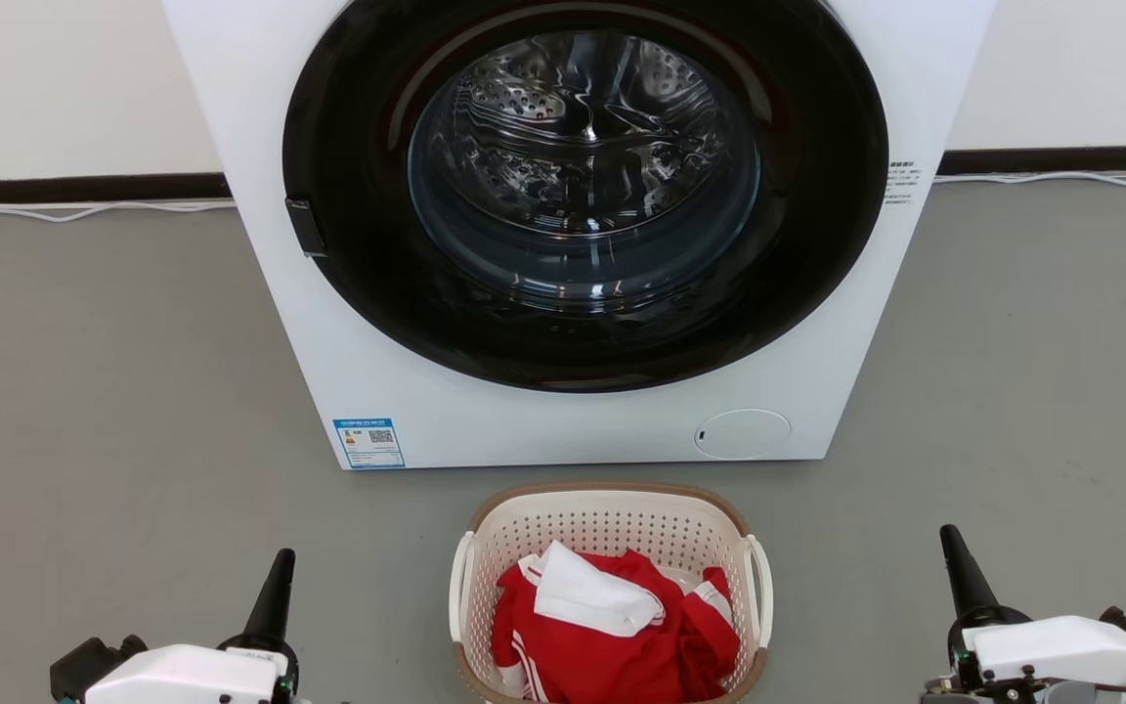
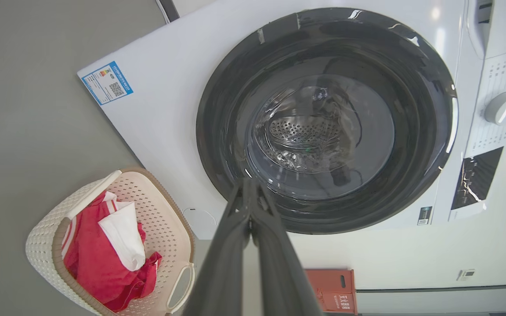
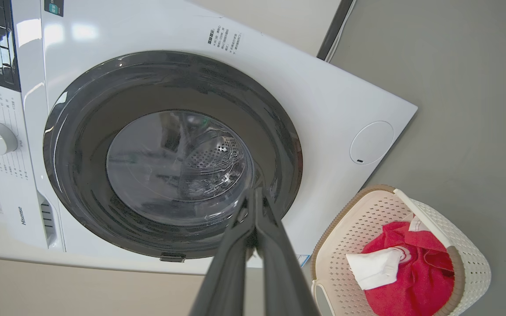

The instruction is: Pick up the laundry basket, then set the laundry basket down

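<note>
The left gripper point(image 1: 281, 565) and right gripper point(image 1: 952, 548) were both clenched, jaws pressed together on nothing. The basket point(image 1: 610, 523) sat on the floor point(image 1: 84, 391) between them, well apart from either, holding red and white clothes point(image 1: 622, 640). Beyond the jaws stood the washer point(image 1: 573, 425).

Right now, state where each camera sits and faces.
Head view: on the head, facing down at washer and laundry basket; left gripper, right gripper at bottom corners.
Left wrist view: on that wrist, along the shut left gripper toward the washer.
Right wrist view: likewise, along the shut right gripper.
Shared: all show washer and laundry basket.
</note>
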You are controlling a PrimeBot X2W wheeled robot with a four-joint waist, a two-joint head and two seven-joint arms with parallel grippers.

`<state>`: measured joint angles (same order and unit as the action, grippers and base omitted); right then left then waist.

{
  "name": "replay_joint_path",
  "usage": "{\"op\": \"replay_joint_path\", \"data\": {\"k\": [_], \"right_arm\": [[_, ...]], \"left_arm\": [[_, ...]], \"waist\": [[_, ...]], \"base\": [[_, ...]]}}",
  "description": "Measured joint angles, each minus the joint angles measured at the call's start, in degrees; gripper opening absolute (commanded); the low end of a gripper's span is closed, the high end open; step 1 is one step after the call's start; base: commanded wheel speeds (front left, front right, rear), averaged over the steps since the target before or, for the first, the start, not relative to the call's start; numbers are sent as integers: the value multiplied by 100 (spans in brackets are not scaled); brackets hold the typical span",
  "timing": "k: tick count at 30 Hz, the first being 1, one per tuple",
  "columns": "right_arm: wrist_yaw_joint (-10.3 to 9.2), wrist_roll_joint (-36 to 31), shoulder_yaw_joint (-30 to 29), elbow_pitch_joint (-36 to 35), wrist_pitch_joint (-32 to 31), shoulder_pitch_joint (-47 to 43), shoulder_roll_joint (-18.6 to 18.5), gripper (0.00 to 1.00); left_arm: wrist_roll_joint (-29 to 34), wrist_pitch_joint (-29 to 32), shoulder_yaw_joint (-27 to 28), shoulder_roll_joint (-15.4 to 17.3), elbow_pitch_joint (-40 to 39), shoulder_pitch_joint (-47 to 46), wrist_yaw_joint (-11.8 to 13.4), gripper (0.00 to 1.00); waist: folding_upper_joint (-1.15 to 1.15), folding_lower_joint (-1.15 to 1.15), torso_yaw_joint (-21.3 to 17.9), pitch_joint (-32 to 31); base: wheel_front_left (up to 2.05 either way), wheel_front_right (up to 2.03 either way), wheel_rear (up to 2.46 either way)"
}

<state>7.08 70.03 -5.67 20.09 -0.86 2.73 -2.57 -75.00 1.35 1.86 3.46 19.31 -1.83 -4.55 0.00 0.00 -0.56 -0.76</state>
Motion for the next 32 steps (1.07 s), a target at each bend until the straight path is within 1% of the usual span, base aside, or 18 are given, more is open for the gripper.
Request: {"op": "replay_joint_path", "data": {"k": [29, 32], "right_arm": [[0, 1972, -181, -367, -466, 64, 0, 0], [0, 2125, -188, -412, -501, 89, 0, 0]], "left_arm": [[-1545, 441, 261, -105, -322, -113, -210, 0], [-1626, 478, 277, -111, -343, -114, -247, 0]], "waist": [[0, 0, 53, 88], [0, 0, 56, 94]], "base": [[0, 0, 0], [0, 0, 0]]}}
